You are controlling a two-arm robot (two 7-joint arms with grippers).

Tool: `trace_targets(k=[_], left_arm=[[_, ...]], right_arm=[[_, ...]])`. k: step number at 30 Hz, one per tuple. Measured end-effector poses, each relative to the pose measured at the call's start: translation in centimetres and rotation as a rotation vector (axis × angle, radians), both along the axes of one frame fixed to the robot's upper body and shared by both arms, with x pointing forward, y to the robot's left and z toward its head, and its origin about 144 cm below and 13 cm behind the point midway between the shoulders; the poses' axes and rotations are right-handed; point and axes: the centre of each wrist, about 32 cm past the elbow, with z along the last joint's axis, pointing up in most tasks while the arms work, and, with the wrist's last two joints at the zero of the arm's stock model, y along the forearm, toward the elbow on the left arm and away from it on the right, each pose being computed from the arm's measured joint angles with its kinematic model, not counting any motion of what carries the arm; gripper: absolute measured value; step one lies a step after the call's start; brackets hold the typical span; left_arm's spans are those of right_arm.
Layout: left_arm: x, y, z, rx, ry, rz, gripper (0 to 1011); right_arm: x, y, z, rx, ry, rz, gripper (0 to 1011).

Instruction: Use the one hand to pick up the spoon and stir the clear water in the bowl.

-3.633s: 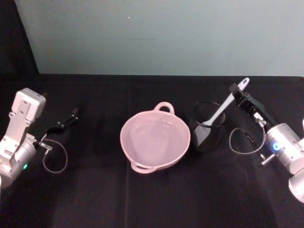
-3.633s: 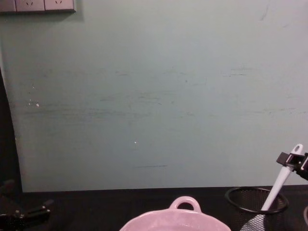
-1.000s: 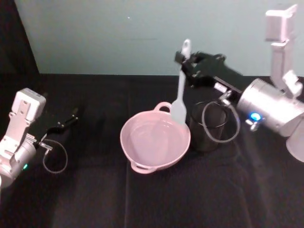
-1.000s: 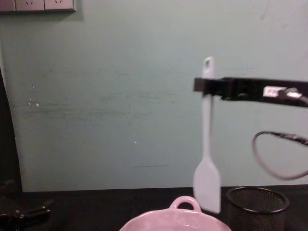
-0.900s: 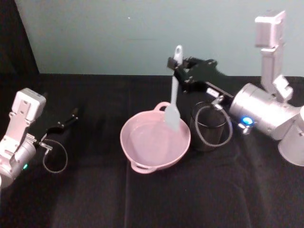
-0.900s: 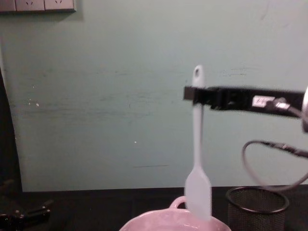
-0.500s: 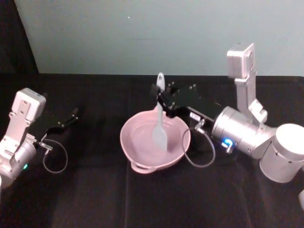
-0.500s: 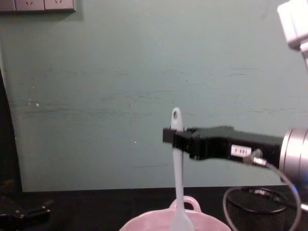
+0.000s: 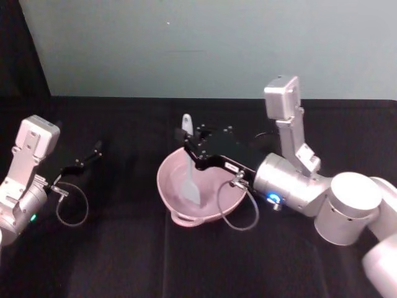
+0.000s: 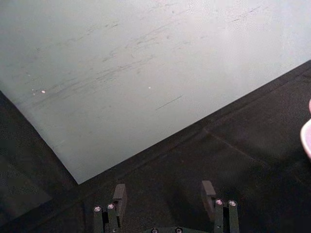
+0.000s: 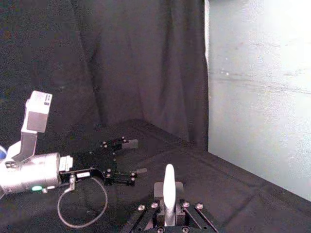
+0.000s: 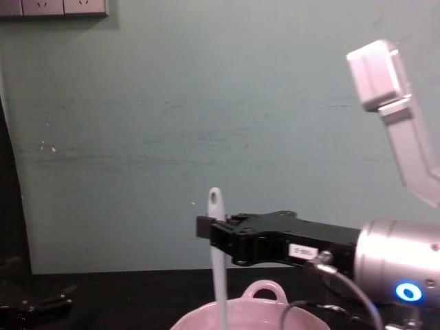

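Head view has the right gripper (image 9: pixel 187 140) clamped on the spoon (image 9: pixel 190 171) high on its handle, just below the oval hole, above the bowl (image 9: pixel 162 181) in the middle of the black-clothed table (image 9: pixel 124 248). The spoon hangs nearly upright, its pale head down inside the bowl; whether it touches the bottom I cannot tell. The left gripper (image 9: pixel 94 151) rests near the table's left edge, fingers spread apart, well apart from the bowl.

Lab setup, black-draped table (image 9: pixel 124 254), bare teal wall (image 9: pixel 186 49)
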Motion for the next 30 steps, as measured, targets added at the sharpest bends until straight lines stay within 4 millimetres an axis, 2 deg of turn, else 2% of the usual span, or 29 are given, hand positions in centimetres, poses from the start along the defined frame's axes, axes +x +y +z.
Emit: trace_targets(k=[6,16,30], left_arm=[[0.0,0.0,0.0,0.0,0.0,0.0,1011],[0.0,0.0,0.0,0.0,0.0,0.0,1011],[0.0,0.0,0.0,0.0,0.0,0.0,1011]], right_arm=[[1.1,1.2,-0.4,0.007,0.012,-0.006,116],[2.9,1.8,-0.8,0.031,0.032,-0.053,116],[5.0,0.6,-0.4,0.054,0.026,-0.131,116]])
